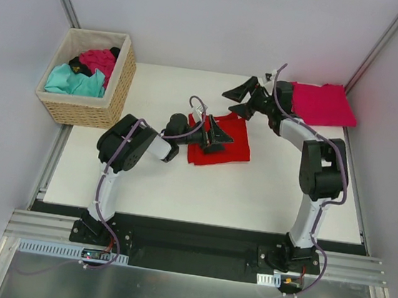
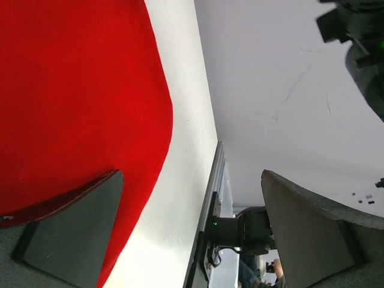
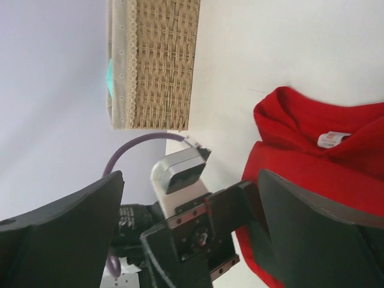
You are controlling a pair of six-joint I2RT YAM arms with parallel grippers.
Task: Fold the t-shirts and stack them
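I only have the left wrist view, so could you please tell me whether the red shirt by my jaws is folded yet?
Observer: Yes, the red shirt lies folded in a rough square in the middle of the table.
Operator: Thank you. Is any other shirt out on the table?
Observer: A pink shirt lies folded flat at the far right corner.
Operator: And which ones are left to do?
Observer: The basket at the far left holds a teal shirt, a magenta shirt and a black shirt, all bunched up.
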